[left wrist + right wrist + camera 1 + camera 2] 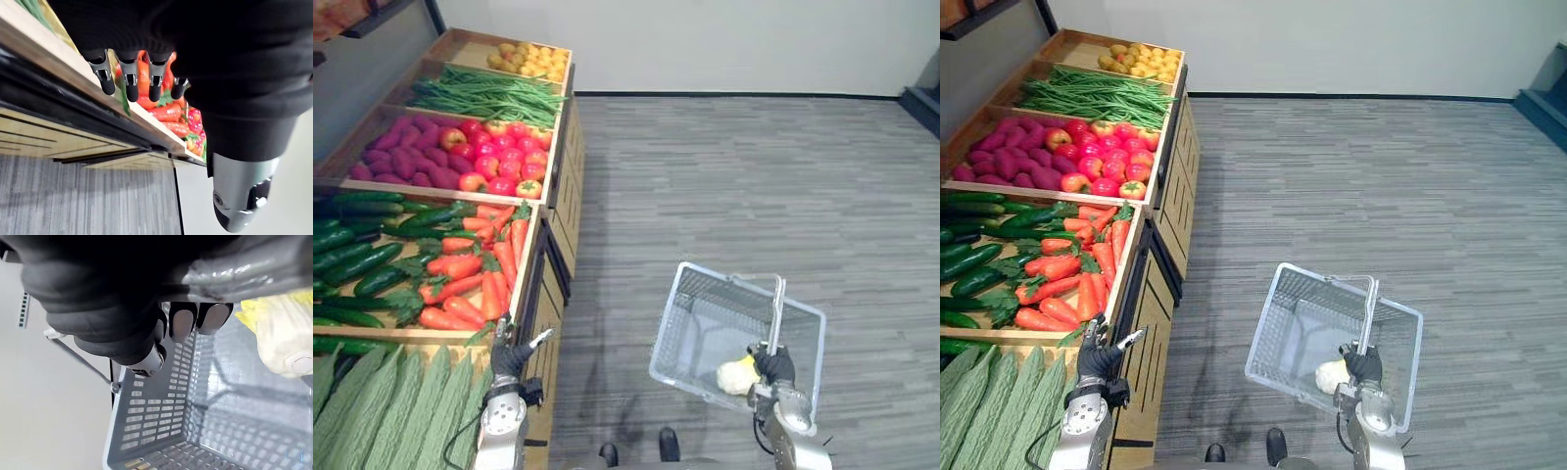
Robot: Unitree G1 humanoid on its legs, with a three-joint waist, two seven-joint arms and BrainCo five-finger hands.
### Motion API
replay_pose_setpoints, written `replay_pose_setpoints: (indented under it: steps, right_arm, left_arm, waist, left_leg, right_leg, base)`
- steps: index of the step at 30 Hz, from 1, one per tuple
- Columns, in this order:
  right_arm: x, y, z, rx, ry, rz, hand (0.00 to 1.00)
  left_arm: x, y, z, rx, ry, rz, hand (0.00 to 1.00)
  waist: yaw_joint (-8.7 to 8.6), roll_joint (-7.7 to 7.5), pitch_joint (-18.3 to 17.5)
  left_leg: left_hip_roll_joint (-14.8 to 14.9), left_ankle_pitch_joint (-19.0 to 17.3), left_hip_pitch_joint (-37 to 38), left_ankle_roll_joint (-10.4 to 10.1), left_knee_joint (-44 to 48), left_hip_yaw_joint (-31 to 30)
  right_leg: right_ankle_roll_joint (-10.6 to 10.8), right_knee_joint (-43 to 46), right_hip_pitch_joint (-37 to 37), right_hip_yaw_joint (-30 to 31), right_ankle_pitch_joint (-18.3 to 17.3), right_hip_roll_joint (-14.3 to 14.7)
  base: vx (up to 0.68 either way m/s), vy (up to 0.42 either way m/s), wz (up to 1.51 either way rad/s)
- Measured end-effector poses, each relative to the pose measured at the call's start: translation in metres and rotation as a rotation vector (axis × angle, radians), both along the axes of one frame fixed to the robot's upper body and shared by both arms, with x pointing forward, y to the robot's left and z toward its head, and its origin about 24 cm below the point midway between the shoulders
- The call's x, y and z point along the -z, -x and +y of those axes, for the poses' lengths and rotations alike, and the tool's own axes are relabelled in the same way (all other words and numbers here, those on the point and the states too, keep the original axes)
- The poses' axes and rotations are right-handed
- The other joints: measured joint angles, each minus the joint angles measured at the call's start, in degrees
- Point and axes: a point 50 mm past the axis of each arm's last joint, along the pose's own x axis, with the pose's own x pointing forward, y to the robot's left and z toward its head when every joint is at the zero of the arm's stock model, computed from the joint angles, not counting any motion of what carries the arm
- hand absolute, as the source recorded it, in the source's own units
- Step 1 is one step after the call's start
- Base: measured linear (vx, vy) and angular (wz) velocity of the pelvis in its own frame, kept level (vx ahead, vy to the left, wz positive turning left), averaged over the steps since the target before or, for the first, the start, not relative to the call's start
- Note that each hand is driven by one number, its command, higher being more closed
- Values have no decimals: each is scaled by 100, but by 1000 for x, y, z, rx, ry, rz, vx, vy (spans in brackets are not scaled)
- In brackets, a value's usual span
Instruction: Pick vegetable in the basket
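Observation:
A grey mesh basket (pixel 700 294) hangs over the floor at the lower right. My right hand (pixel 773 365) is shut on its upright handle (pixel 244 274). A pale yellow-white vegetable (pixel 736 375) lies in the basket's near corner, right beside that hand, and looks leafy in the right wrist view (pixel 283 338). My left hand (pixel 510 359) hovers open at the front edge of the carrot crate, empty, with its fingers (pixel 131 81) straight and pointing toward the carrots (pixel 470 269).
A wooden produce stand (pixel 553 284) runs along the left. It holds cucumbers (pixel 362 255), ridged pale-green gourds (pixel 401 411), purple vegetables (pixel 406 157), red fruit (pixel 504 157), green beans (pixel 489 95) and yellow produce (pixel 529 59). Grey plank floor (pixel 754 176) spreads to the right.

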Motion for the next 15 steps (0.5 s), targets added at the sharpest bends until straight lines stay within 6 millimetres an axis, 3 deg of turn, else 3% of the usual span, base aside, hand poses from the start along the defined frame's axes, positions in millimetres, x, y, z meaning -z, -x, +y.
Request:
replay_pose_setpoints:
  steps: [3, 6, 8, 11, 13, 14, 15]
  right_arm:
    - [-1, 0, 0, 4, 1, -8, 100]
    - [-2, -2, 0, 7, 4, -13, 100]
    - [-2, -3, 0, 15, 9, -15, 100]
    - [-4, -6, 0, 15, 10, -25, 100]
    - [-9, -13, 2, 5, 11, -48, 100]
    - [-24, -24, 8, -29, 23, -118, 100]
    - [-27, -27, 7, -30, 28, -132, 100]
  left_arm:
    - [-1, 1, 1, -14, -11, -3, 0]
    - [-6, 1, 2, -37, -10, -34, 0]
    - [-11, 3, 2, -47, -18, -52, 0]
    - [-15, 6, 2, -66, -24, -72, 0]
    - [-20, 3, 1, -67, -25, -96, 0]
    - [-27, 1, 3, -79, -47, -125, 0]
    - [-29, -3, 3, -71, -48, -138, 0]
  waist:
    - [132, -19, -12]
    - [284, -48, -19]
    - [295, -41, -16]
    - [290, -52, 29]
    - [341, -7, 187]
    - [274, -22, 300]
    - [248, -63, 274]
  left_leg:
    - [23, -141, -201, 48, 271, 96]
    - [100, -474, -514, 58, 814, 232]
    - [190, -745, -734, 88, 1268, 286]
    - [255, -1130, -828, 185, 1809, 318]
    - [316, -1275, -663, 274, 1919, 415]
    - [160, -1547, -64, 318, 1674, 300]
    - [164, -1582, -33, 276, 1673, 229]
  right_leg:
    - [7, 76, -128, 86, -71, 25]
    - [-3, 117, -258, 189, -96, 88]
    - [26, 406, -426, 232, -265, 176]
    - [146, 1599, -829, 170, -816, 274]
    - [224, 2797, -1253, -6, -959, 330]
    - [104, 3383, -2008, -790, -1400, -152]
    - [133, 2751, -1991, -773, -1274, -129]
  base:
    - [-35, 35, -15]
    - [-17, 44, -26]
    - [5, 57, -20]
    - [41, 86, -12]
    - [217, 143, -17]
    - [483, 132, 21]
    - [534, 78, 38]
